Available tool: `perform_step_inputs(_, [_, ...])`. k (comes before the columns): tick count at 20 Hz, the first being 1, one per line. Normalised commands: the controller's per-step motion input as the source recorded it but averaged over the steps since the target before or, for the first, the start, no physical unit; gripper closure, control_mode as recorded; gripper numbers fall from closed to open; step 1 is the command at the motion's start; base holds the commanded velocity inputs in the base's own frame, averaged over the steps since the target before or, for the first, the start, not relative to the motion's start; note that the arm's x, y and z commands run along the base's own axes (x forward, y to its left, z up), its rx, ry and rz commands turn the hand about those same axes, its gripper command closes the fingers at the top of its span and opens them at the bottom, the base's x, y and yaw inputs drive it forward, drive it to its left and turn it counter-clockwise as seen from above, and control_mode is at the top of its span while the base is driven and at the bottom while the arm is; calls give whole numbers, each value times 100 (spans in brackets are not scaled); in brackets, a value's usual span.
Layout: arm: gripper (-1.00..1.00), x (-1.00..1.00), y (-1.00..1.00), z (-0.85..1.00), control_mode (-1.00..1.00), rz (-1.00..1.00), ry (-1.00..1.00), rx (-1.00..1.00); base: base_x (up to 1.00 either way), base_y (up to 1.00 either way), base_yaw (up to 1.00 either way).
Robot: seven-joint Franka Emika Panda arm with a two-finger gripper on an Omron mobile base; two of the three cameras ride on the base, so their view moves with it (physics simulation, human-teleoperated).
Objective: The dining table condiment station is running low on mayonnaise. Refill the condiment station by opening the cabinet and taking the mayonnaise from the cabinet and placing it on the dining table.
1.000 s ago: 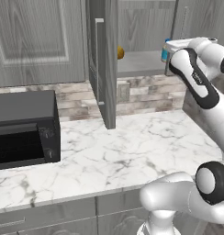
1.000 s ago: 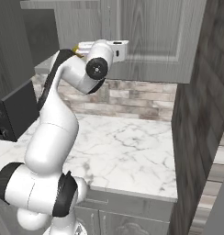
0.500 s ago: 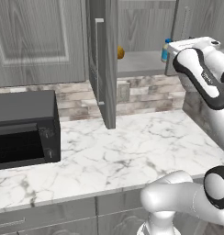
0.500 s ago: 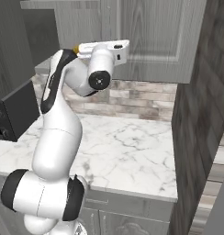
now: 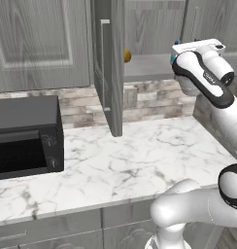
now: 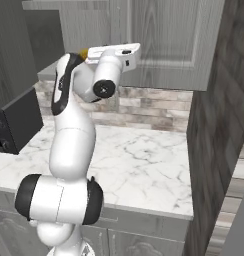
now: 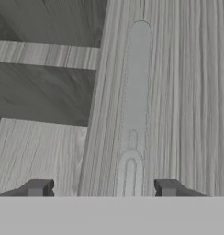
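The grey wood-grain cabinet has its left door (image 5: 112, 68) swung open, edge-on to me, and its right door (image 6: 164, 40) closed. My gripper (image 7: 102, 188) is open, facing that closed door at close range. The door's slim vertical bar handle (image 7: 137, 92) rises between my fingertips (image 7: 170, 187), closer to the right one. On the cabinet shelf, a blue sliver of the mayonnaise (image 5: 174, 48) peeks out from behind my hand (image 5: 198, 47). The dining table is out of view.
A round orange-yellow item (image 5: 126, 55) sits on the shelf beside the open door. A black microwave (image 5: 24, 136) stands at the left of the marble counter (image 5: 140, 155). A brick backsplash runs behind it, and a tall grey panel (image 6: 214, 140) bounds the right.
The forearm and elbow have swung round and risen while the hand has stayed by the right cabinet door. The doors and the shelf items have not moved.
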Motion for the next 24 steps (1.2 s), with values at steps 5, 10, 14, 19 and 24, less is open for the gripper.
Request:
perform_step_inputs(5, [-100, 4, -28, -1, -100, 0, 2, 4, 0, 0, 0])
perform_step_inputs(10, [100, 15, -2, -9, -100, 0, 3, 0, 0, 0, 0])
perform_step_inputs(14, [100, 20, 0, -20, -100, 0, 4, 0, 0, 0, 0])
perform_step_inputs(19, [100, 23, 0, -19, -100, 0, 5, 0, 0, 0, 0])
perform_step_inputs(24, [100, 20, 0, -10, -100, 0, 5, 0, 0, 0, 0])
